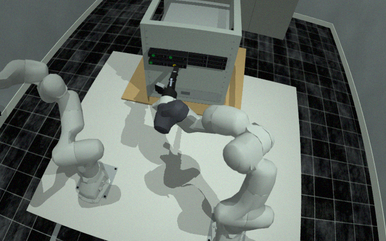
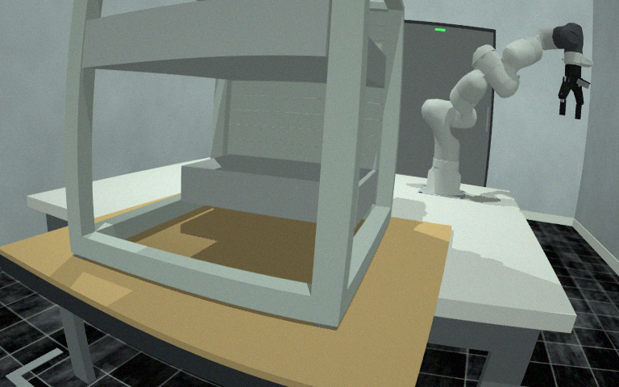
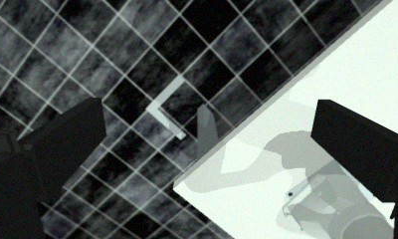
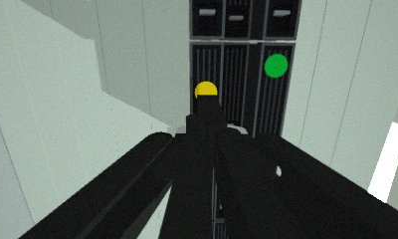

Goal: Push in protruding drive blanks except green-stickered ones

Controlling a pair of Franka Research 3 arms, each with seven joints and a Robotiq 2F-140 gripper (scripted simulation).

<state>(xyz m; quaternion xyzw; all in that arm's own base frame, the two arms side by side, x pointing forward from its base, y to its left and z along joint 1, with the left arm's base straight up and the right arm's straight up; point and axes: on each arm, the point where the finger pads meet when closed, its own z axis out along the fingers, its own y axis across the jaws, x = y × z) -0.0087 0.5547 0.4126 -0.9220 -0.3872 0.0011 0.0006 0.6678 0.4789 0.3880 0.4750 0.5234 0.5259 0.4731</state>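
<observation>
The rack [image 1: 189, 40] [image 2: 333, 143] stands upright. Black drive blanks fill two rows across its front. Green stickers [image 1: 153, 55] [image 1: 170, 57] [image 1: 150, 62] mark blanks in the left half; one green sticker [image 4: 276, 66] shows in the right wrist view. A yellow sticker [image 1: 174, 65] [image 4: 206, 89] marks a lower-row blank. How far each blank sticks out is hard to tell. My right gripper [image 1: 175, 68] [image 4: 206, 111] is shut and empty, its tips at the yellow-stickered blank and partly hiding it; contact is unclear. My left gripper [image 2: 570, 115] [image 3: 209, 118] is open and empty, far from the rack.
The rack stands on a wooden top [image 1: 132, 89] [image 2: 380, 301] beside the white table [image 1: 282, 104] [image 2: 485, 230]. My right arm reaches across in front of the rack. My left arm stands at the table's left side in the top view, its gripper beyond the edge.
</observation>
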